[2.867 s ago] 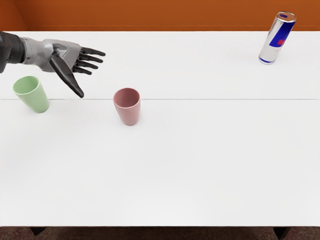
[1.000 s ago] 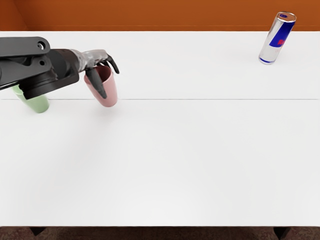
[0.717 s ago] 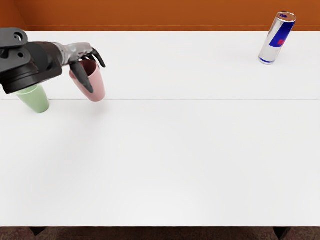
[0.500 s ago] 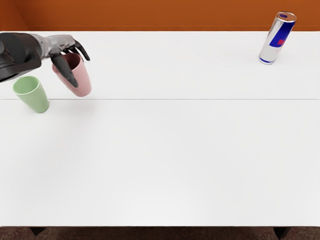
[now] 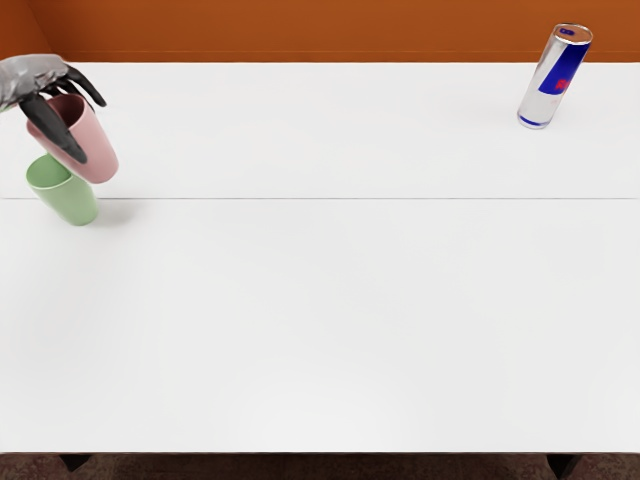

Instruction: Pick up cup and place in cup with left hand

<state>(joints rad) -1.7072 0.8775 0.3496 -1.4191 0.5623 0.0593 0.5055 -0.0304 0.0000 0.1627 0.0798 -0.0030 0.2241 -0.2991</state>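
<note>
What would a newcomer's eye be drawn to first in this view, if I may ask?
Probably the pink cup at the picture's upper left, gripped by the dark-fingered left hand and overlapping the green cup in view. Next, the silver-and-blue can stands out alone at the upper right of the white table.

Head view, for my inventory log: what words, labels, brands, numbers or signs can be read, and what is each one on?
No text can be read.
Can, side: red mark on blue, too small to read.
Can, top: small dark mark, too small to read.
Pink cup, green cup: no text visible.
</note>
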